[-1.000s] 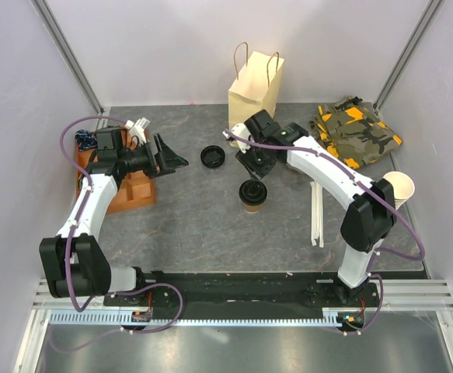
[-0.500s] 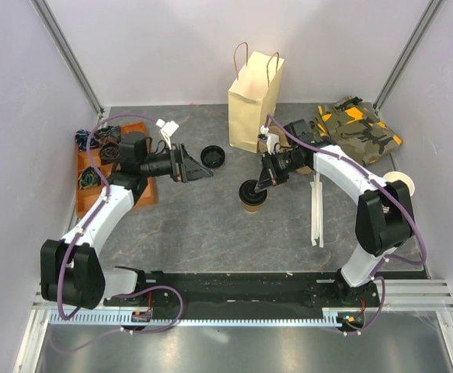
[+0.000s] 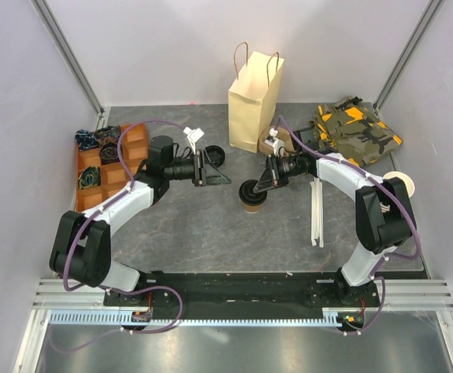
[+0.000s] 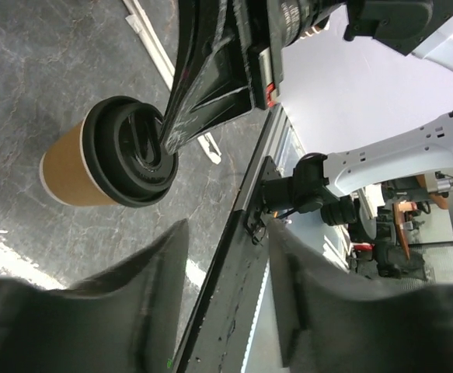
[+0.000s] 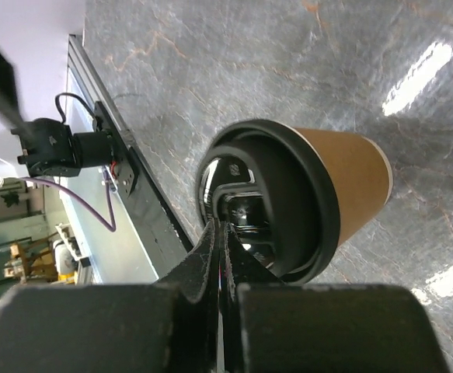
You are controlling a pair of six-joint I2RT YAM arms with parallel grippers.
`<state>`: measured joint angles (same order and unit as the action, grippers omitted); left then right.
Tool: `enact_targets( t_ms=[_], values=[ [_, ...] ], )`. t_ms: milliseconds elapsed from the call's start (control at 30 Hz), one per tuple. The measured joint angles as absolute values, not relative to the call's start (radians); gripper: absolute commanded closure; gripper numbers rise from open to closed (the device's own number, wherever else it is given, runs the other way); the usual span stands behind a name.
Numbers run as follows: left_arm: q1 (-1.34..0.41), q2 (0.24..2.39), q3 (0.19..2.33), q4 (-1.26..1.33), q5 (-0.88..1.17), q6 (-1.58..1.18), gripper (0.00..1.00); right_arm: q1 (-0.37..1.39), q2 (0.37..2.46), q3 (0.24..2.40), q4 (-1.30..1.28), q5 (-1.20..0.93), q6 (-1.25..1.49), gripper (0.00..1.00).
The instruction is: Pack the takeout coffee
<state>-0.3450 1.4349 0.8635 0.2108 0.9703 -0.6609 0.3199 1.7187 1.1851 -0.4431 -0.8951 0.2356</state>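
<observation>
Grey marbled tabletop (image 3: 179, 225) between pale walls. At far left of the top view, orange compartment tray (image 3: 133, 140) with dark odds in its cells. Left of centre, left gripper (image 3: 220, 167), fingers parted with nothing between them, pointed toward the cup. Just behind it, loose round black plastic lid (image 3: 220, 153), partly hidden. At centre, small brown paper coffee cup with round black lid (image 3: 251, 203), upright on the table, in front of tall tan paper bag with handles (image 3: 253, 93). On the cup's lid, tips of right gripper (image 3: 256, 186), fingers pressed together. Further right, white strips (image 3: 317, 210), camouflage cloth (image 3: 356, 130), pale paper cup (image 3: 401, 186) at the edge.
</observation>
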Motion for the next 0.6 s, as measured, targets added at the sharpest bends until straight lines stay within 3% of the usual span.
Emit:
enact_targets(
  t_ms=[200, 600],
  values=[
    [-0.398, 1.476, 0.870, 0.217, 0.957, -0.667, 0.86, 0.319, 1.746, 1.156, -0.415, -0.928, 0.241, 1.00],
    [-0.504, 1.514, 1.126, -0.189, 0.748, -0.405, 0.91, 0.307, 1.768, 1.153, -0.392, -0.966, 0.241, 1.00]
  ],
)
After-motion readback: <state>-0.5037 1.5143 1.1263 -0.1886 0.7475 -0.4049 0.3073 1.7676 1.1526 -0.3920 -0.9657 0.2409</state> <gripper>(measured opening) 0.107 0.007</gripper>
